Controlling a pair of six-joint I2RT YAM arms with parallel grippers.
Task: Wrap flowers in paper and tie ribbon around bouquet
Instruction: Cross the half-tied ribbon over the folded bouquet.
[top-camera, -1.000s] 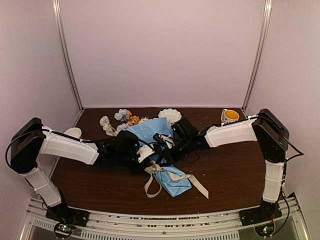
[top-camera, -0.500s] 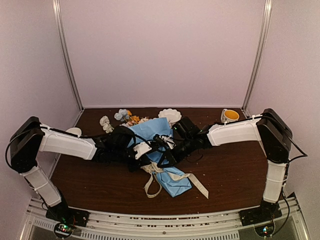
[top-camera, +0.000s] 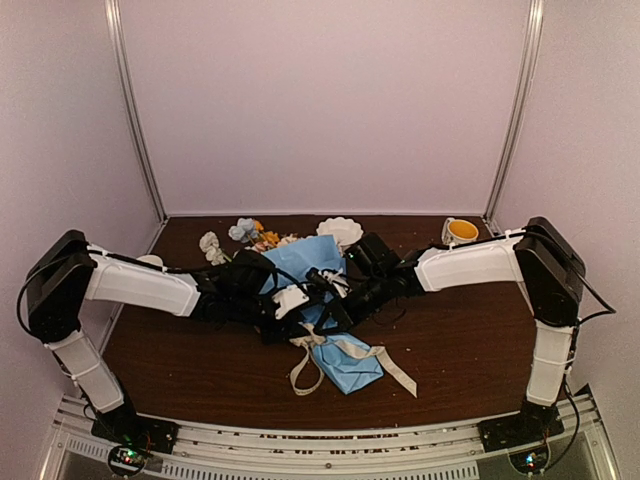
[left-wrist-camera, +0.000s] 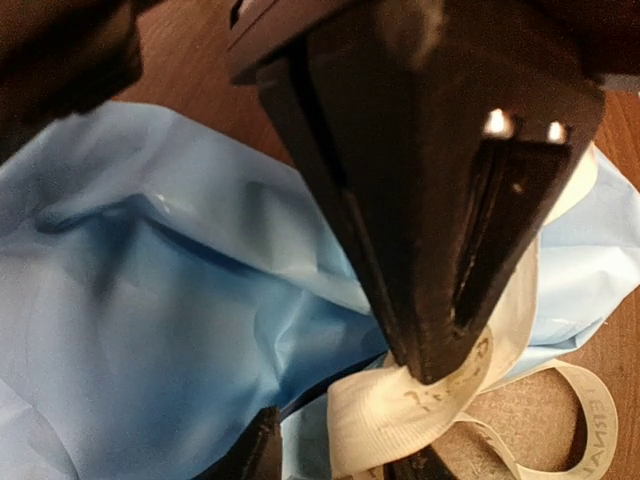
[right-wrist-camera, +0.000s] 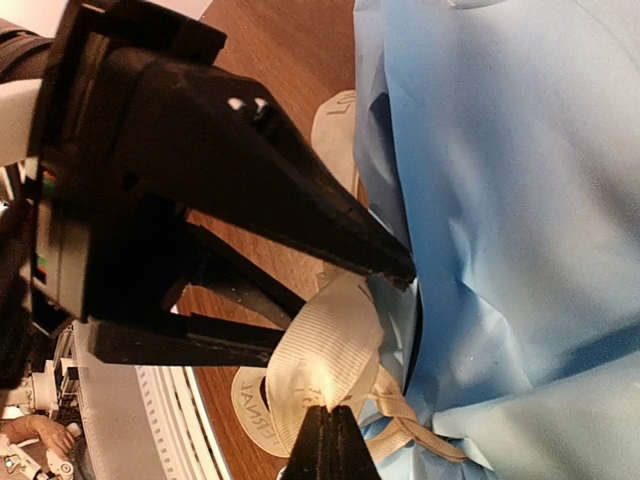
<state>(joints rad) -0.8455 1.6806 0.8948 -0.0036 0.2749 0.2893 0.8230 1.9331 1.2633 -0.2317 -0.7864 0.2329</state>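
Brown surface (top-camera: 450, 340): right tool (right-wrist-camera: 328, 425) pinches the beige ribbon (right-wrist-camera: 325, 350) over blue paper (left-wrist-camera: 150, 300) (left tool (left-wrist-camera: 338, 463) gapes open just beside)

Light-blue paper (top-camera: 300, 260), cream ribbon (left-wrist-camera: 385, 420), dark brown table (top-camera: 460, 340).
We saw the ribbon finely ribbed, faintly lettered; flowers (top-camera: 262, 238) were orange, white, pale blue.

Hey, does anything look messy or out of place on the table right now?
Yes. The ribbon is not tied in a neat bow. It sprawls in slack loops and loose tails across the table, by the crumpled narrow end of the paper. Nothing looks spilled or broken.
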